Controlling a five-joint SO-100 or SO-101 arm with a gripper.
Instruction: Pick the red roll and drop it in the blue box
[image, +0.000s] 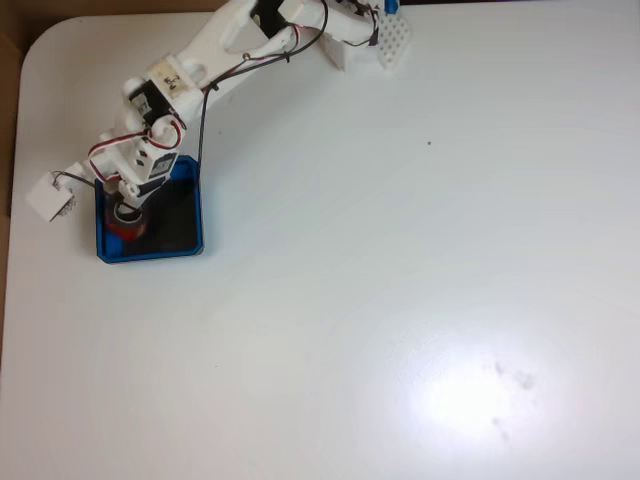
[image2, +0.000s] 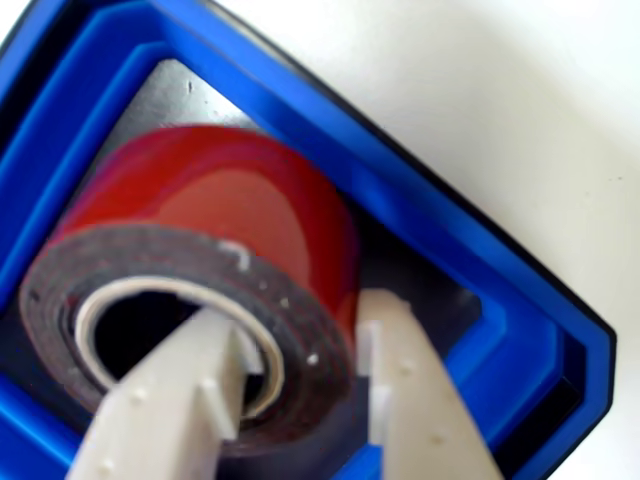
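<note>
In the overhead view the white arm reaches down to the blue box (image: 199, 215) at the table's left side, with its gripper (image: 125, 212) over the box's left half. The red roll (image: 128, 229) shows just under the gripper, inside the box outline. In the wrist view the red roll (image2: 230, 190) is tilted, red side up and dark face toward the camera, above the black floor of the blue box (image2: 420, 210). My gripper (image2: 300, 320) straddles the roll's wall, one white finger (image2: 190, 390) in the hollow centre and the other finger (image2: 410, 390) outside.
The arm's white perforated base (image: 385, 40) stands at the table's top edge. A small white block (image: 48, 197) sticks out beside the box, near the table's left edge. The white table (image: 400, 300) stretches wide to the right and front.
</note>
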